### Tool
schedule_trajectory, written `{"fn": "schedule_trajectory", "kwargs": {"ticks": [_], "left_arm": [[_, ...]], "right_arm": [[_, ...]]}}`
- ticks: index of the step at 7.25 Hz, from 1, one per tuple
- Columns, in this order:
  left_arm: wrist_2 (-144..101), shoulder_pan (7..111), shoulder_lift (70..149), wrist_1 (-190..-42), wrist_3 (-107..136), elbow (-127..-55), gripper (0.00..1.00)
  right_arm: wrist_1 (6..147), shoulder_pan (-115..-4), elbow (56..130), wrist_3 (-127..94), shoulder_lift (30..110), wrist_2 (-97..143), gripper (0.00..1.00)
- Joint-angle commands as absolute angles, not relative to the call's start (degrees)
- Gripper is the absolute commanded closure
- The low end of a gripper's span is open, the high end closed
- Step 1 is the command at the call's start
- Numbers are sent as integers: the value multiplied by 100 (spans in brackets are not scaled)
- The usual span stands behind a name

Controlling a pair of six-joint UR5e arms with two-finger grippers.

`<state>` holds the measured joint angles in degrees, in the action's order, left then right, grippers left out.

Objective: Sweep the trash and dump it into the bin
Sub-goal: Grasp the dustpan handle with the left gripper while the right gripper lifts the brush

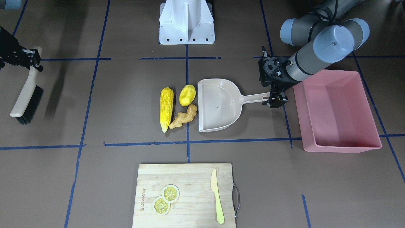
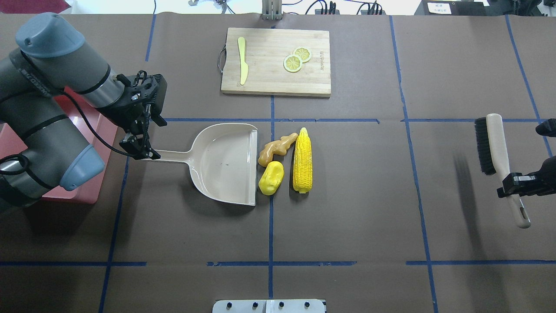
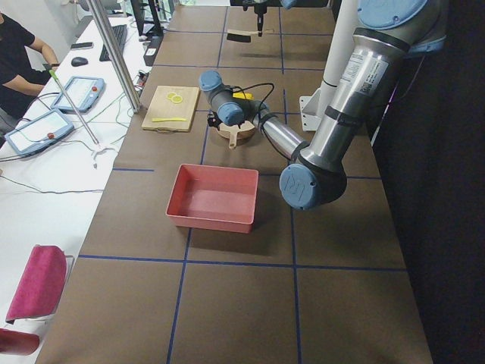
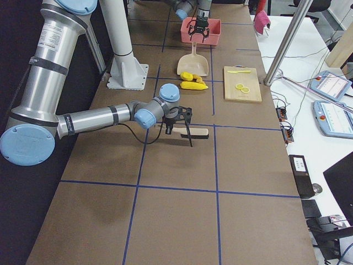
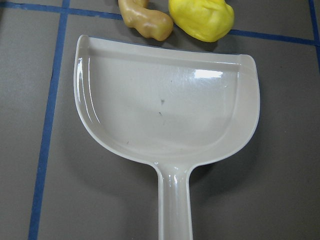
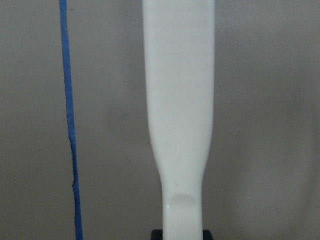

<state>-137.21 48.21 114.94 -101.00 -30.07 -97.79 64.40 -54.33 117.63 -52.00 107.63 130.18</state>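
Observation:
The yellow corn cob (image 2: 302, 160), the rounded yellow lump (image 2: 271, 177) and the tan ginger root (image 2: 276, 149) lie together on the table at the open mouth of the beige dustpan (image 2: 226, 163). They also show in the front view: the corn (image 1: 166, 107), the lump (image 1: 187, 95), the ginger (image 1: 184, 117). My left gripper (image 2: 141, 148) is open above the dustpan's handle end; the pan (image 5: 165, 115) rests flat and holds nothing. The pink bin (image 1: 338, 110) stands behind that gripper. My right gripper (image 2: 514, 182) is shut on a brush's handle (image 6: 179, 100) and holds the brush (image 2: 493, 145) above the table, far from the trash.
A wooden cutting board (image 2: 278, 78) with two lemon slices (image 2: 297, 58) and a pale knife (image 2: 242, 58) lies at the table's far side. The robot's white base (image 1: 186, 22) stands at the near side. Blue tape lines cross the brown table.

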Motion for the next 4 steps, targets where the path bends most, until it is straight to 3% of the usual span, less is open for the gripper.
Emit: {"fn": "schedule_trajectory", "kwargs": {"ticks": [1, 4], "left_arm": [[-13711, 4659, 11531, -10099, -3015, -9599, 1], [-13167, 4386, 11531, -10081, -2971, -9545, 1]], "right_arm": [[6442, -5467, 11847, -5203, 10758, 13017, 100], [6451, -5493, 11856, -5203, 10714, 13017, 100]]}}
